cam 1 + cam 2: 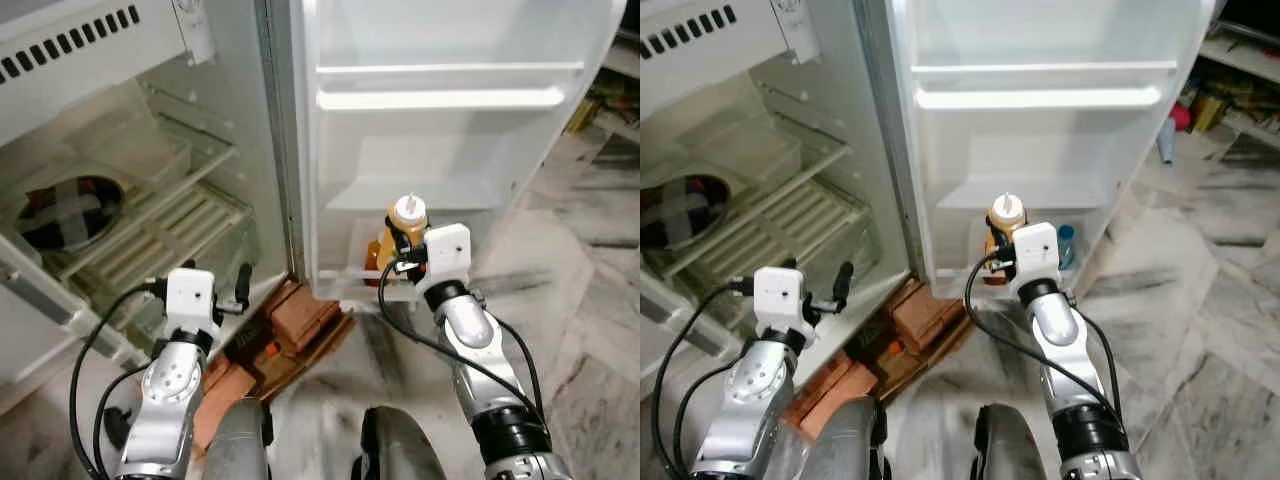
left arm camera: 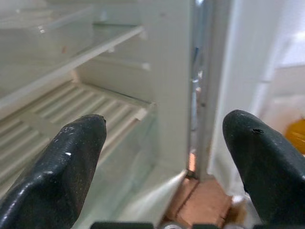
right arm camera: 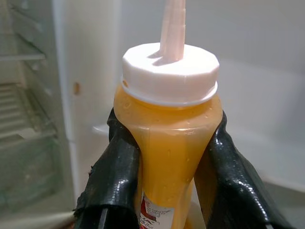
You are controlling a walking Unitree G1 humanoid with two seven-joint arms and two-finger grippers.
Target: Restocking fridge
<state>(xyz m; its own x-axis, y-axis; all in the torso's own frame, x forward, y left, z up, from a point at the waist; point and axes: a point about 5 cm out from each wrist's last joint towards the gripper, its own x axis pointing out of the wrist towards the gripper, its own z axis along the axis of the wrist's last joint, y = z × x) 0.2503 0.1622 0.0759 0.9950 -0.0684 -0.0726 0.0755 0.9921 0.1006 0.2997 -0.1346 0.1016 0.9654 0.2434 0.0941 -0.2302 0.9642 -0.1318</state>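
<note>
**Sauce bottle held at the fridge door**

We see the right gripper (image 3: 167, 191) with its jaws clenched on the orange plastic squeeze bottle with a white nozzle cap (image 3: 167, 129) — one black finger (image 3: 114, 176) on each side of its neck, the cap just above the jaws. The bottle stands upright at the lowest shelf of the open white fridge door (image 1: 440, 100). The left gripper (image 2: 162, 157) holds its jaws released, wide apart — beyond them lie the fridge's clear inner shelves (image 2: 71, 57), and below them reddish bricks (image 1: 300, 315) on the floor.
</note>
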